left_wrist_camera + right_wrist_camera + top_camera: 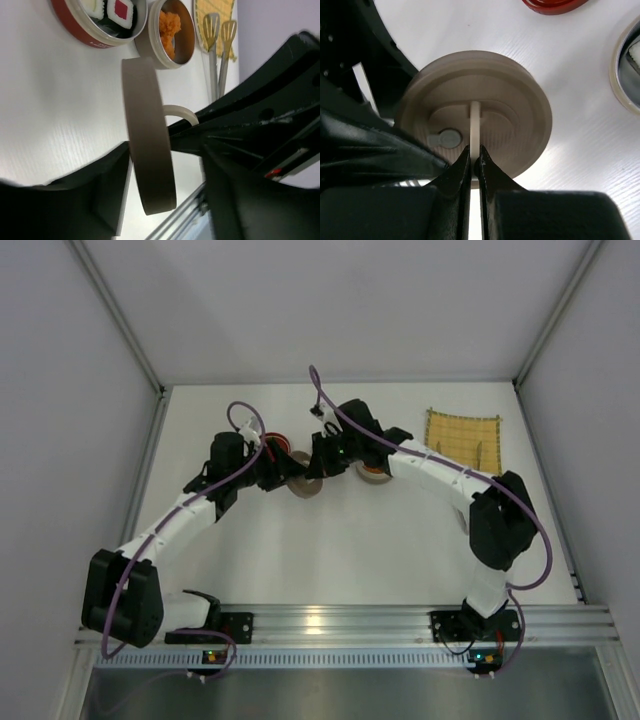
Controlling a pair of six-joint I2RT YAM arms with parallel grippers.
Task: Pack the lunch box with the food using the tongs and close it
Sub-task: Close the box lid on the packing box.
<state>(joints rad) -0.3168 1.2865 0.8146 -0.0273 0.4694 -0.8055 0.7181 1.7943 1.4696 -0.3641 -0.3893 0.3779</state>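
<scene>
At the lid (520,100), right gripper (475,162) pinched tight on its thin handle (475,122); left gripper (165,155) parted loosely around the rim. Risk: lid swivels or slips from that narrow pinch.

A white tabletop (340,550) with a faint wood grain fills the middle of the overhead view. Pale grey walls (330,300) close it in at 9, 12 and 3 o'clock. Slim metal corner posts (115,315) rise from the two far corners. At about 2 o'clock on the table, near the far right corner, a yellow woven mat (452,435) lies flat. It is roughly square, and its edges sit slightly askew to the walls. At 6 o'clock a silver aluminium rail (340,620) runs along the near edge, with a grey slotted strip (340,658) just below it. In the left wrist view, part of the mat shows at 1 o'clock, against the top edge.
</scene>
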